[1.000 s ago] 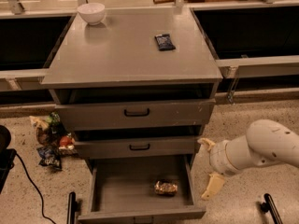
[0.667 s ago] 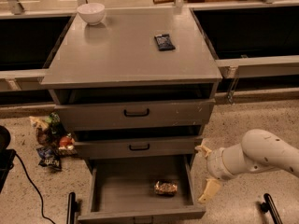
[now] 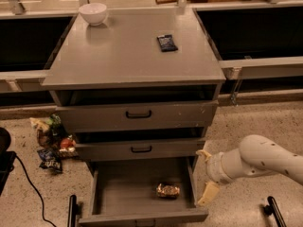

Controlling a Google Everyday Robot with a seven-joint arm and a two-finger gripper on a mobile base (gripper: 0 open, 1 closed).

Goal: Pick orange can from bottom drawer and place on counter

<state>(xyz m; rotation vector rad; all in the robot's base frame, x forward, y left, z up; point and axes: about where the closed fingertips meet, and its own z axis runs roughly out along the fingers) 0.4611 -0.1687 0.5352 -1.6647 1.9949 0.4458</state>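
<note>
Near pincer (image 3: 203, 177): shiny mottled orange can (image 3: 168, 190)

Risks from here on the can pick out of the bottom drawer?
1. The gripper, jaws open, hangs outside the right wall of the bottom drawer. Moving in sideways could clip that wall.
2. The middle drawer sits just above the opening, so the arm may have little room to come down.
3. The orange can lies on its side on the smooth floor. A glancing touch could roll it away.

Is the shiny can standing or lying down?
Lying down: the orange can is sideways on the bottom drawer floor. The gripper, open, is right of it.
</note>
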